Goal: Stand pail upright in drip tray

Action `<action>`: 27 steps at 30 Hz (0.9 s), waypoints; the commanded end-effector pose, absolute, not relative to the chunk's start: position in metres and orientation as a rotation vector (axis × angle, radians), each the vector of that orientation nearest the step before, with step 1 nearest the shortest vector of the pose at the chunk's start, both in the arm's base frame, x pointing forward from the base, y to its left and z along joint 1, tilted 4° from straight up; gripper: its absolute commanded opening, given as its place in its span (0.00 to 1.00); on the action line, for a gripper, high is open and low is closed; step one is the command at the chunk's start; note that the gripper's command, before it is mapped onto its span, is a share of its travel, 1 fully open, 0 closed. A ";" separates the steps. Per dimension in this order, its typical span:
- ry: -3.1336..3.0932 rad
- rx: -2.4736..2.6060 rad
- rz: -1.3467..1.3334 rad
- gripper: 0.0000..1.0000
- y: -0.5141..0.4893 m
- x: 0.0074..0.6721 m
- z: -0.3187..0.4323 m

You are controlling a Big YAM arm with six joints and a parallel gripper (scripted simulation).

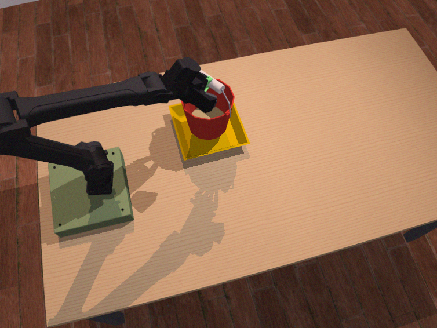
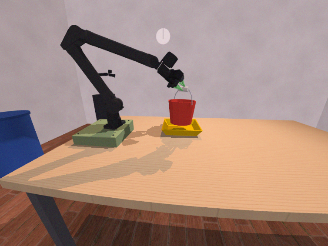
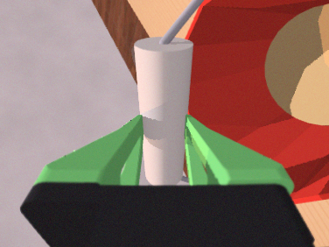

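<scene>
Top view: the red pail (image 1: 208, 123) hangs upright, mouth up, over the yellow drip tray (image 1: 240, 132), toward its 12 o'clock edge. Exterior view: its axis is vertical, bail raised. Wrist view: the gripper (image 3: 164, 144) is clamped narrowly on the white handle grip (image 3: 164, 88).

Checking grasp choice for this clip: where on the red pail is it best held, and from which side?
By the white grip sleeve at the top of its wire handle, which stands up over the pail. The hand is shut on it from above on the arm's side, fingers squeezing the cylinder across its width, so the pail hangs upright over the drip tray.
</scene>
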State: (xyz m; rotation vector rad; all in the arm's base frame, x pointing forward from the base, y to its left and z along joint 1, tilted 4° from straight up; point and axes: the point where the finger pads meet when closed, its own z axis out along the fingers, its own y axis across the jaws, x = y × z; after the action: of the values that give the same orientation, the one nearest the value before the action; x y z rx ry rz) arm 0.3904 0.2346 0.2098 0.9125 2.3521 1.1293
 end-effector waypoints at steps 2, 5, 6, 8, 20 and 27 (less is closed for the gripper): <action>2.274 0.842 1.189 0.21 0.241 0.403 0.249; 2.281 0.845 1.182 0.21 0.241 0.403 0.246; 2.283 0.845 1.179 0.21 0.242 0.403 0.246; 2.287 0.847 1.175 0.21 0.242 0.403 0.244; 2.305 0.851 1.157 0.21 0.244 0.403 0.236; 2.314 0.852 1.149 0.21 0.245 0.403 0.232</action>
State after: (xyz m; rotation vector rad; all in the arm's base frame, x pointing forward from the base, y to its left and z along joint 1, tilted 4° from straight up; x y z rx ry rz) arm 0.3924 0.2326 0.1900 0.9380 2.3911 1.0713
